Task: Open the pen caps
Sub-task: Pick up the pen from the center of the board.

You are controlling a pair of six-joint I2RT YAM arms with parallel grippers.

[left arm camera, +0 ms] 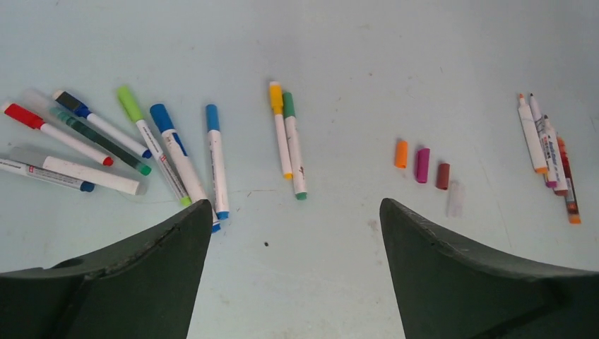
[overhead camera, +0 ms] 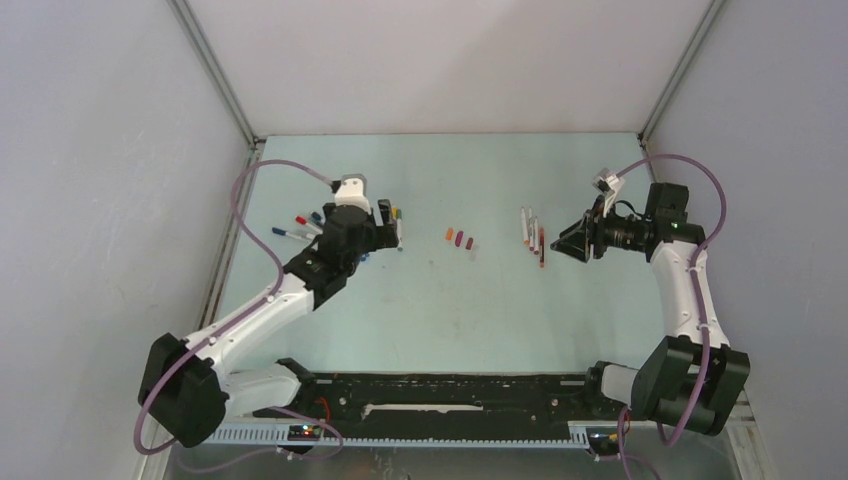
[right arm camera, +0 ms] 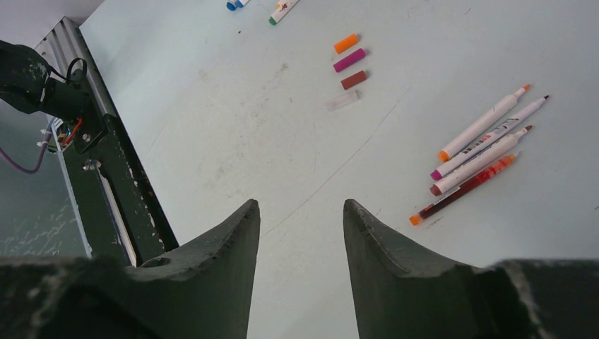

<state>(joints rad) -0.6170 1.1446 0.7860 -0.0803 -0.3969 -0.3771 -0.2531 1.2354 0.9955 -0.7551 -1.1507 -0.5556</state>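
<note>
Top view: the left gripper (overhead camera: 392,228) covers some capped white plastic pens (overhead camera: 290,232). Small cylindrical plastic pen caps (overhead camera: 460,240) lie mid-bench (overhead camera: 430,310), their colours barely legible.

Left wrist: jaws splayed, empty; the clear cap (left arm camera: 455,199) is faint.

Right wrist: right gripper (right arm camera: 300,208) parted, empty; the frame edge crops two pens.

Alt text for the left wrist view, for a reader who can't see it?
The left gripper hangs open over a pale table, holding nothing. Beyond it lie capped pens at left and centre, four loose caps in a row, and four uncapped pens at right.
</note>
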